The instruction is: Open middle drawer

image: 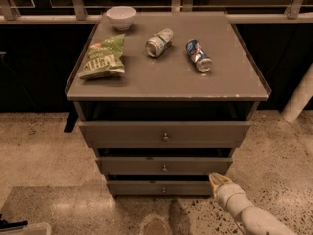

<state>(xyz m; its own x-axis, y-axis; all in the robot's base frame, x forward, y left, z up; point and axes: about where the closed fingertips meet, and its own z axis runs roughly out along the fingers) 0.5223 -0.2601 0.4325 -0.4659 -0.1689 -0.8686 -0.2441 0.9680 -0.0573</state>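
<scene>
**Just lining up for the pull**

Approach phase, with the pale gripper [218, 180] at 5 o'clock off the wide grey flat-front middle drawer [132, 166], not touching; can't tell if clenched or released. Next: swing toward 10 o'clock, grab the small round metal knob [165, 168], pull straight. Couldn't read the green snack bag [103, 58] lettering.

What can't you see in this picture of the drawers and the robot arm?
- Inside the middle drawer: hidden behind its front panel, camera view.
- The gripper, low beside the bottom drawer's right end: its arm is cut off by the bottom edge.
- Writing on the blue can: too small to read.
</scene>
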